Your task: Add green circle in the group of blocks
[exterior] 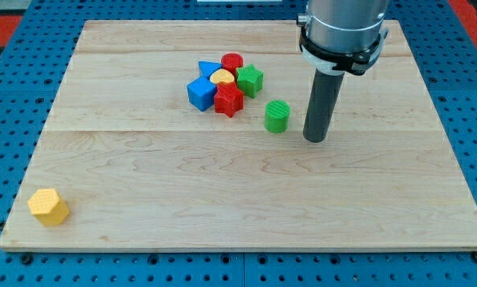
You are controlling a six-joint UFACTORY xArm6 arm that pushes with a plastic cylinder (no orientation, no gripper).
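Observation:
The green circle [277,115] stands on the wooden board [238,199], a little to the lower right of the group and apart from it. The group sits at the view's upper middle: a blue cube [200,93], a blue triangle [209,69], a red cylinder [232,62], a yellow piece [222,77], a green star-like block [250,80] and a red star-like block [229,100], all packed together. My tip [315,137] is on the board just to the right of the green circle, with a small gap between them.
A yellow hexagonal block [48,206] lies alone near the board's lower left corner. The board rests on a blue perforated surface [7,119]. The arm's grey body [340,28] hangs over the upper right.

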